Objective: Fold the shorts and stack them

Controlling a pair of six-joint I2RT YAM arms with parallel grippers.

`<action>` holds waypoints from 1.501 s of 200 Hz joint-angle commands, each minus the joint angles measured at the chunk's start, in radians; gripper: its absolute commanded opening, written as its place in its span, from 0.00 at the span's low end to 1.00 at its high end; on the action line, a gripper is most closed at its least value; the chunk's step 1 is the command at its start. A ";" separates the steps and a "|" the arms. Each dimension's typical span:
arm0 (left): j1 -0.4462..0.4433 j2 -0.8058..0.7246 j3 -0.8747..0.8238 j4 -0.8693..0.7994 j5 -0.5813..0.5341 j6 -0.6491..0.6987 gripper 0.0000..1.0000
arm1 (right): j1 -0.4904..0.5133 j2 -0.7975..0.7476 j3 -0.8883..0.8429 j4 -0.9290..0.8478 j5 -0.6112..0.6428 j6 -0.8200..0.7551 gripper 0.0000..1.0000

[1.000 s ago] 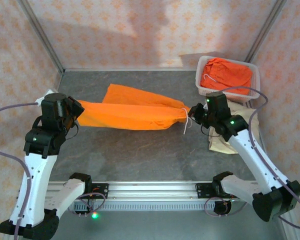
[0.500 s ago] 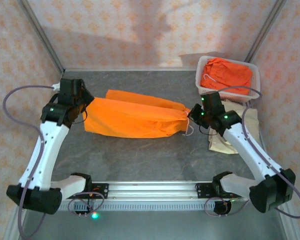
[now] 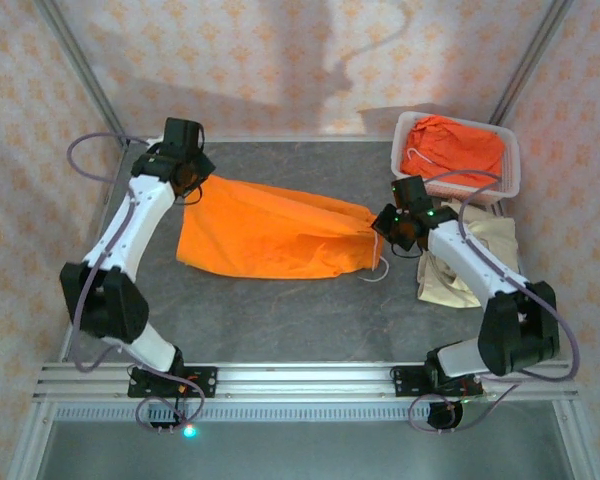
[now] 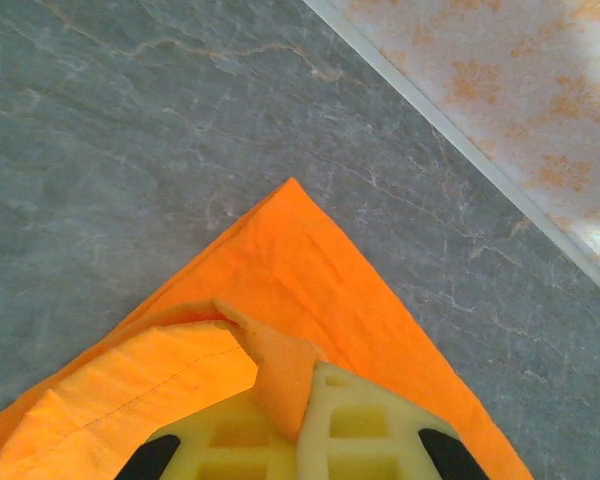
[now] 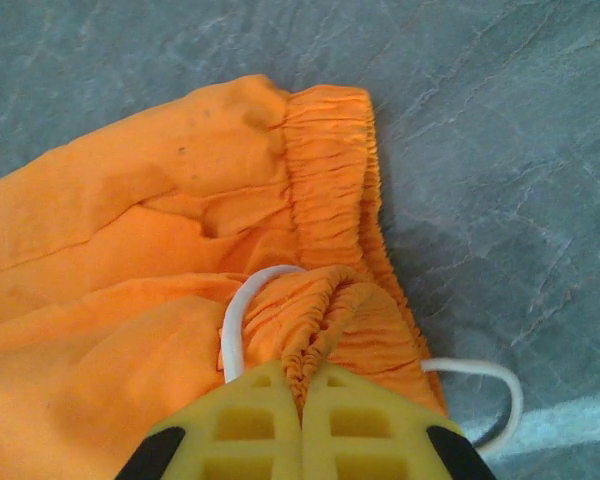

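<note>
A bright orange pair of shorts (image 3: 270,235) lies spread across the middle of the grey table. My left gripper (image 3: 192,178) is shut on its leg hem at the far left; the pinched orange cloth (image 4: 280,385) shows between the yellow fingers. My right gripper (image 3: 385,227) is shut on the gathered waistband (image 5: 330,340) at the right end, with the white drawstring (image 5: 235,325) looping beside it. A beige pair of shorts (image 3: 470,265) lies folded at the right. More orange shorts (image 3: 455,148) fill the basket.
A white mesh basket (image 3: 511,170) stands at the back right corner. Patterned walls close in the table at the back and sides, with a metal frame rail (image 4: 460,150) near the left gripper. An aluminium rail (image 3: 300,380) runs along the near edge.
My left gripper has carried the leg hem away from the near left towards the back of the table, spreading the cloth wider. The right gripper has come down lower, still holding the waistband.
</note>
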 commanded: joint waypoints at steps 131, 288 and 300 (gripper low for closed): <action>0.048 0.366 0.432 0.048 0.151 0.000 0.97 | -0.193 0.115 0.150 0.153 -0.203 0.141 0.78; -0.004 0.024 -0.675 0.691 0.181 -0.128 1.00 | -0.043 0.443 0.280 0.141 -0.304 0.036 0.93; -0.001 0.048 -0.704 0.711 0.176 -0.135 1.00 | -0.056 0.473 0.270 0.160 -0.324 0.057 0.93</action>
